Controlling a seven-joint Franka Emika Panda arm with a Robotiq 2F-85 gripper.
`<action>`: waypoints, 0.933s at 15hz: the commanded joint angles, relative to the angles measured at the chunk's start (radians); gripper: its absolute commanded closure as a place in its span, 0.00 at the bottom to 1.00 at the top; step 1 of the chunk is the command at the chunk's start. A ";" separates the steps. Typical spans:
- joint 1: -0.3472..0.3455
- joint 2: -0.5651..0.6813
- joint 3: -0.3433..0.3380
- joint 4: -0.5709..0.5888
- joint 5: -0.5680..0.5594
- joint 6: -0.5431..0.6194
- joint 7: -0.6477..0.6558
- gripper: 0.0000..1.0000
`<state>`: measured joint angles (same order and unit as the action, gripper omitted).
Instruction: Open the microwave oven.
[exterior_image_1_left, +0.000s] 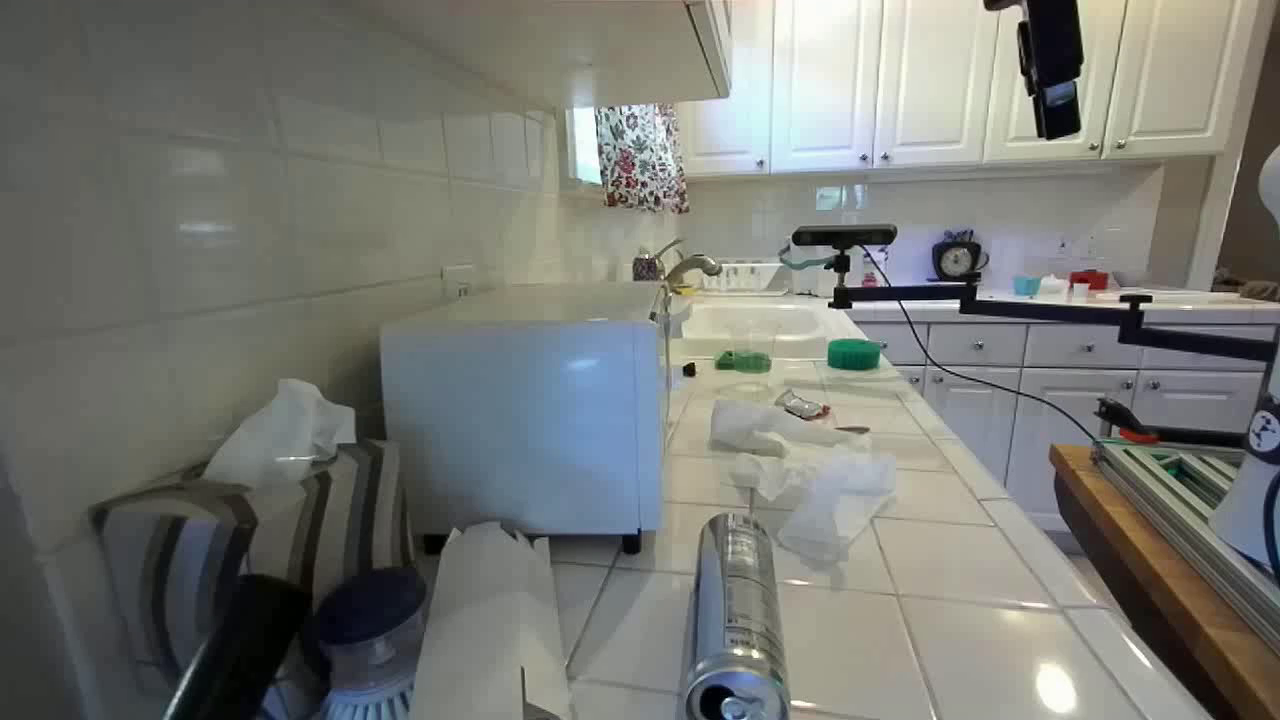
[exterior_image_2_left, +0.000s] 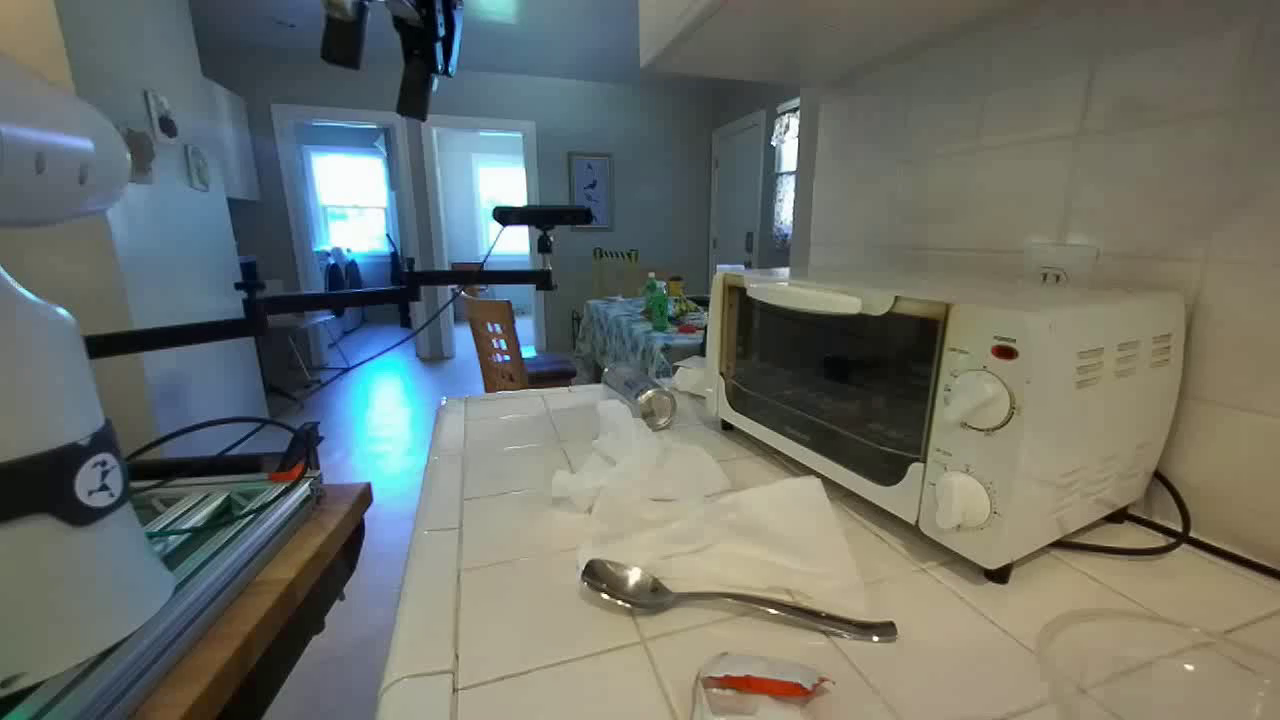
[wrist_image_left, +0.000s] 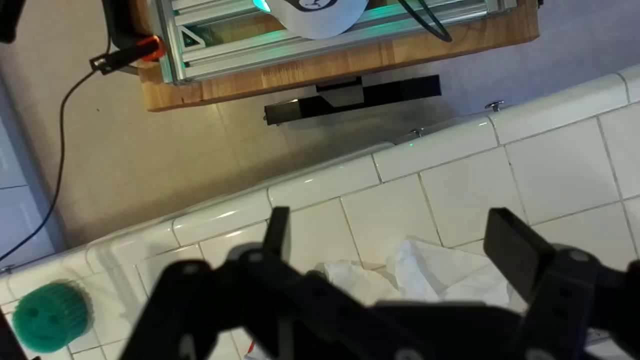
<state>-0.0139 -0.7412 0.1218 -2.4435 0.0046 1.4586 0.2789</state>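
Note:
The toaster oven is a white box-shaped appliance on the tiled counter against the wall. It shows in both exterior views, from its side (exterior_image_1_left: 520, 420) and with its front in sight (exterior_image_2_left: 1060, 400). Its dark-windowed door (exterior_image_2_left: 830, 385) is shut, with a white handle (exterior_image_2_left: 820, 298) along the top edge. The oven is out of the wrist view. My gripper is open and empty, with its two black fingers wide apart in the wrist view (wrist_image_left: 390, 217). It hangs high above and away from the oven, at the top of both exterior views (exterior_image_1_left: 1058, 125) (exterior_image_2_left: 378, 80).
White paper sheets (exterior_image_2_left: 720, 530), a spoon (exterior_image_2_left: 740, 605) and a wrapper (exterior_image_2_left: 760, 685) lie before the oven. A can (exterior_image_1_left: 738, 620) lies nearby. A green scrubber (wrist_image_left: 50, 317) sits near the counter edge. A camera on a black arm (exterior_image_1_left: 843, 236) stands beside. A cabinet (exterior_image_1_left: 560, 45) overhangs the oven.

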 joint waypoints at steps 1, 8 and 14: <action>0.000 0.001 0.000 0.002 0.000 -0.001 -0.001 0.00; -0.042 0.016 0.006 -0.001 0.046 0.103 0.132 0.00; -0.107 0.042 0.010 -0.029 0.121 0.316 0.332 0.00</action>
<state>-0.0860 -0.7014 0.1218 -2.4521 0.0760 1.6990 0.5173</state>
